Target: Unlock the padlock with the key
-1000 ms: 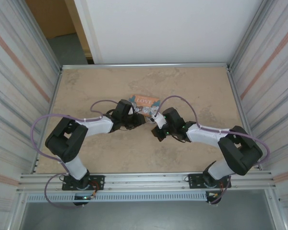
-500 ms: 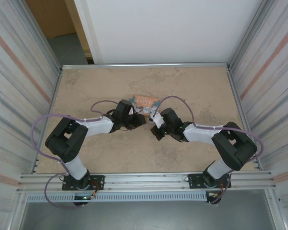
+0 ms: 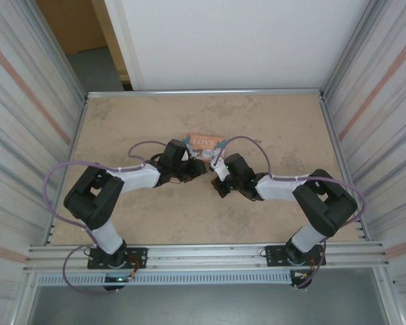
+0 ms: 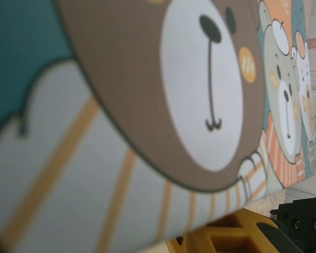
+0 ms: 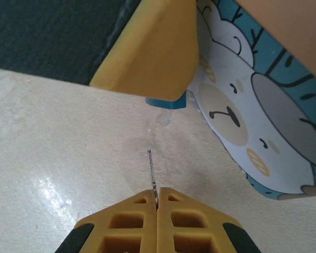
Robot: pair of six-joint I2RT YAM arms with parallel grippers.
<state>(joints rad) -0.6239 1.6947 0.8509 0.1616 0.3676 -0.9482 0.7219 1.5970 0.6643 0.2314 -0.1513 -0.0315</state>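
Padlock (image 5: 166,102) mostly hidden behind left gripper (image 3: 198,169), grip unclear, right gripper (image 5: 157,197) pinching key (image 5: 151,167)

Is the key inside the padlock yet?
Not yet, it's out. The right fingers pinch the key, and its tip points at the padlock with bare table between them.

Left white-and-black arm (image 3: 132,177) and right white-and-black arm (image 3: 281,188): elbows bent, wrists converging. Right gripper (image 5: 158,192): yellow fingers pressed together, pinching thin silver metal key (image 5: 151,168). Left gripper (image 3: 196,168): jaws partly closed.
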